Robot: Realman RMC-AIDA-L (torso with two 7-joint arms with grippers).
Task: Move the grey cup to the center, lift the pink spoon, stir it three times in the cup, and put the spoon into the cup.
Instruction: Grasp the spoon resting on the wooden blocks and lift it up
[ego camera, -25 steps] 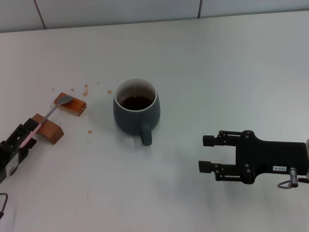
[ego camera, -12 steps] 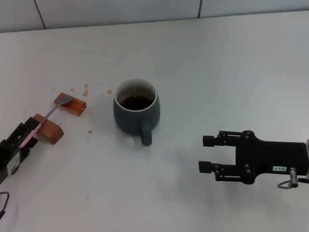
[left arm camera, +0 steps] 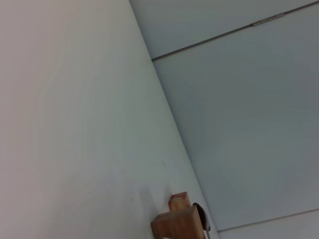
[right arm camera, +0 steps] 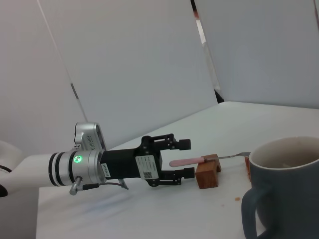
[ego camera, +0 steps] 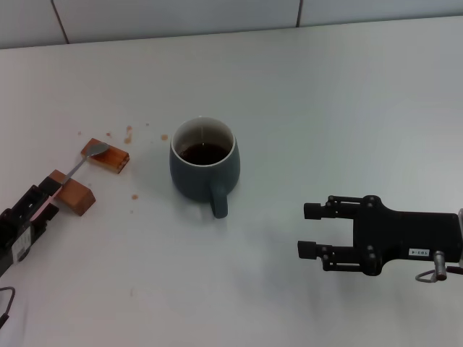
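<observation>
The grey cup (ego camera: 205,173) stands upright mid-table with dark liquid inside and its handle toward me; it also shows in the right wrist view (right arm camera: 284,199). The pink spoon (ego camera: 79,168) lies across two brown blocks at the left, its silver bowl on the far block. In the right wrist view its pink handle (right arm camera: 187,161) sticks out past the near block. My left gripper (ego camera: 49,201) is open, its fingers on either side of the pink handle without pinching it, as the right wrist view (right arm camera: 185,158) shows. My right gripper (ego camera: 307,230) is open and empty, to the right of the cup.
The spoon rests on a far brown block (ego camera: 105,157) and a near one (ego camera: 72,194). The near block also shows in the right wrist view (right arm camera: 208,174), and a brown block shows in the left wrist view (left arm camera: 177,225). Small brown spots (ego camera: 129,134) dot the white table (ego camera: 325,108).
My left gripper has shifted very slightly along the spoon's handle. The cup, the spoon and the right arm have not moved.
</observation>
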